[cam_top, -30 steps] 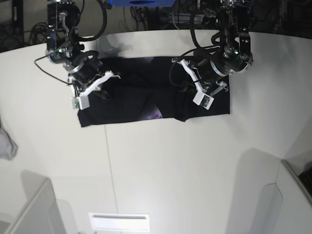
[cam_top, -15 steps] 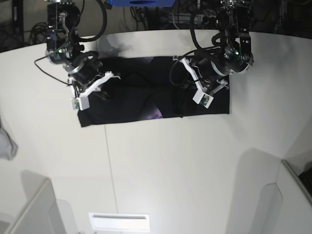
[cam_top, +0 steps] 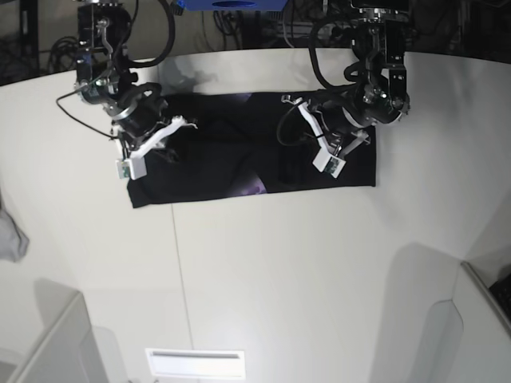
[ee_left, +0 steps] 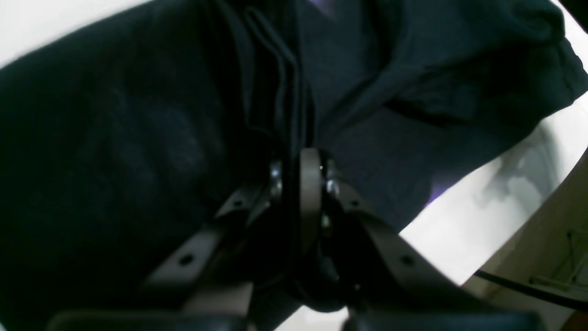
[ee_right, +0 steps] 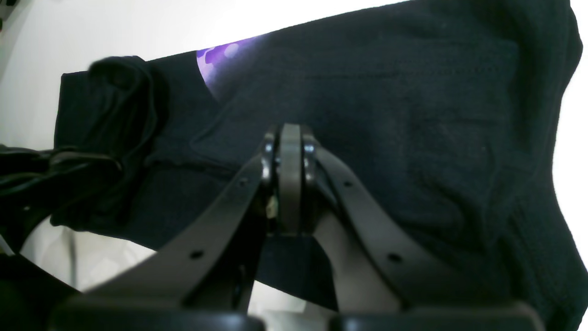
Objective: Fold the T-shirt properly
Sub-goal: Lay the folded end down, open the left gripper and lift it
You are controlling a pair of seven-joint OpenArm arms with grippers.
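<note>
The T-shirt (cam_top: 239,163) is black, with a small purple patch of print showing at its near edge in the base view; the right wrist view shows that purple speckled with paler spots. The counter (cam_top: 263,271) is off-white, crossed by a thin grey seam. The left tool (ee_left: 301,184) and right tool (ee_right: 289,170) have dark grey fingers with silver bolts. Both arms are black with white camera mounts. A grey cloth (cam_top: 9,239) lies at the counter's edge. A blue object (cam_top: 231,5) sits behind the counter.
</note>
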